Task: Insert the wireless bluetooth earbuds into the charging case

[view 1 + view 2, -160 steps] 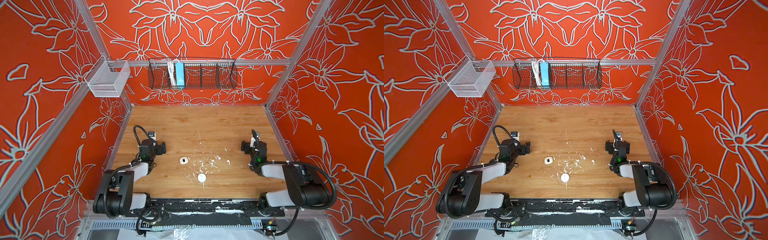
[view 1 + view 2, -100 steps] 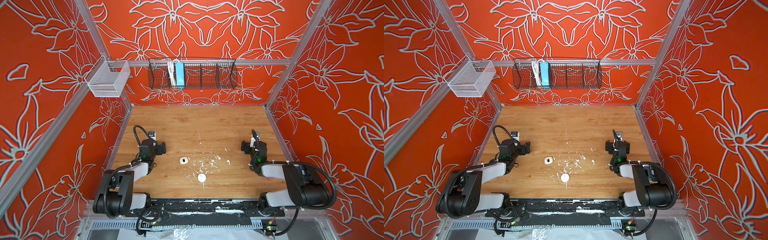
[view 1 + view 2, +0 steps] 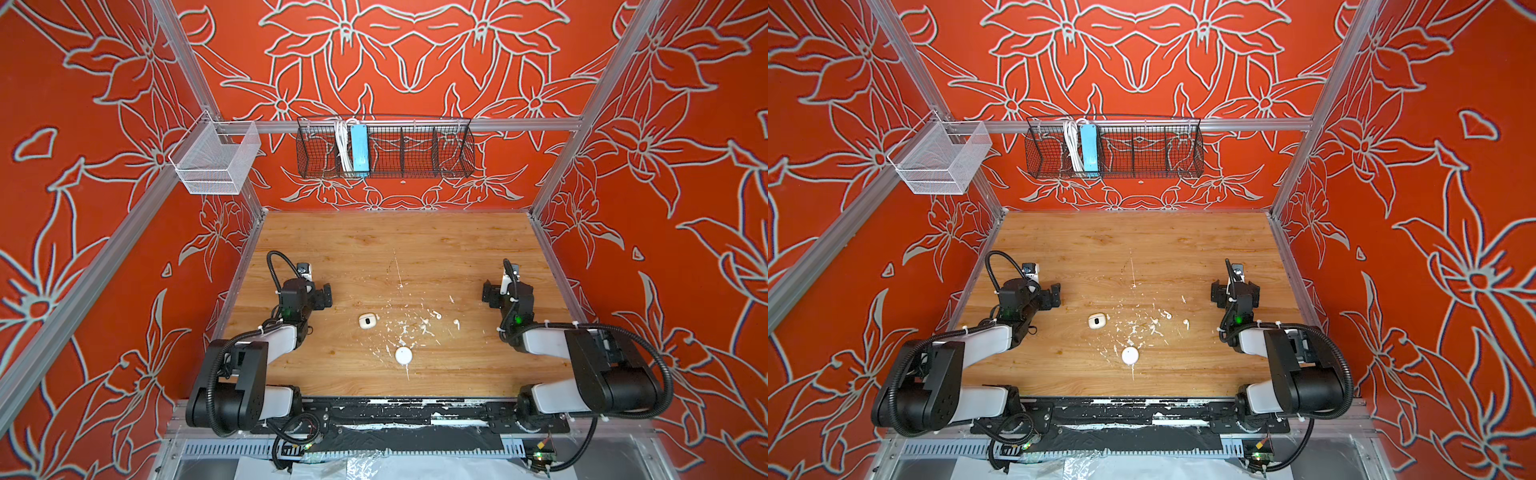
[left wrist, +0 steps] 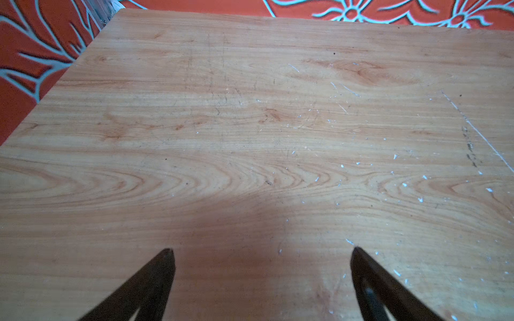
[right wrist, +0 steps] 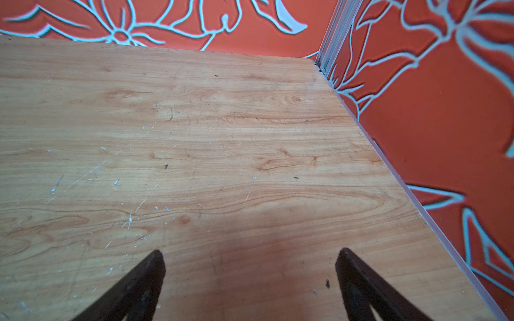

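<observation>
Case (image 3: 403, 355), round, plain white and apparently closed, lies flat on the surface (image 3: 332, 249) in its near half, about midway between left and right. A thin white scratch runs from its near edge toward the near side. One earbud (image 3: 456, 322) lies farther back and to the right of the case, well apart from it, with its short stem just visible. A small white piece (image 3: 438, 316) sits just left of that earbud. It may be the other earbud, but among the white flecks (image 3: 405, 330) scattered there I cannot tell. A cream case (image 3: 367, 321) with a dark oval mark lies left of the flecks, farther back and left of the round case, apart from it.

Left hand (image 3: 323, 296) hovers low over the left side of the surface, well left of the cream case. Its fingers are spread wide, with only bare wood between them in the left wrist view. Right hand (image 3: 508, 291) is by the right edge, right of the earbud and apart from it. Its fingers are likewise spread wide and hold nothing, and its wrist view shows bare wood and the red wall.

A black wire basket (image 3: 384, 147) on the far wall holds a blue strip (image 3: 358, 147) and a white cable (image 3: 341, 145).
</observation>
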